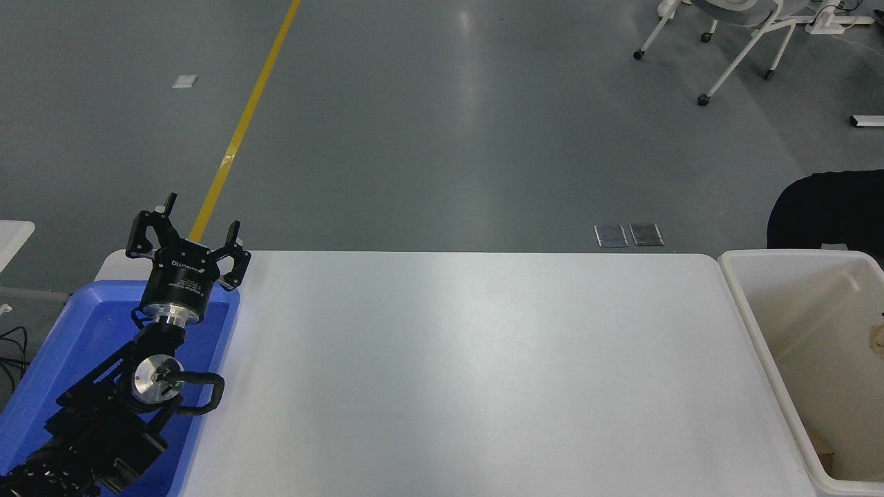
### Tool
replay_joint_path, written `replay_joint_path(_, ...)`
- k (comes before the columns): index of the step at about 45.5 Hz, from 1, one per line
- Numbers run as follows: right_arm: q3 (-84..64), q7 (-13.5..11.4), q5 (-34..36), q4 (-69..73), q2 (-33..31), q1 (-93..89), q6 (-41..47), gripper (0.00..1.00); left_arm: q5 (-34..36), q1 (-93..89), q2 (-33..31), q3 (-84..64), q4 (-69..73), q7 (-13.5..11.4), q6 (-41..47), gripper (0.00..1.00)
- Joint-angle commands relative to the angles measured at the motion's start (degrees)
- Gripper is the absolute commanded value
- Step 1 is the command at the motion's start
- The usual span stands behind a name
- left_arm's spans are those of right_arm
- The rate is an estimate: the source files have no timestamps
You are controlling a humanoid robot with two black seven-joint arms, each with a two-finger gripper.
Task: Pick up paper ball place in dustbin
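Note:
The dustbin [794,255], an off-white tub, stands at the table's right end and runs out of the picture. Inside it, cut by the right edge, a small tan-beige lump shows against the cream wall; it looks like the paper ball [878,337]. My left gripper [200,219] is parked at the lower left, pointing level over a blue tray, open with nothing between its fingers. My right arm and its gripper are out of view.
A blue tray [62,345] lies under the left arm at the table's left end. A black rounded shape [822,210] sits beyond the dustbin's far rim. A brownish scrap [825,453] lies low in the dustbin. White chair legs [732,62] stand on the floor far right.

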Motion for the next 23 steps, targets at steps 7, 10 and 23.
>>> replay_joint_path(7,1.8,0.0,0.1,-0.6,0.8,-1.0,-3.4,0.84,0.0,0.0,0.0,0.0,0.0,0.0,0.0,0.98)
replay_joint_path(10,2.0,0.1,0.1,-0.6,0.8,-0.9,-3.4,0.96,0.0,0.0,0.0,0.0,0.0,0.0,0.0,0.98)
replay_joint_path(23,13.0,0.1,0.1,0.4,1.1,-0.5,-2.7,1.00,0.0,0.0,0.0,0.0,0.0,0.0,0.0,0.98)
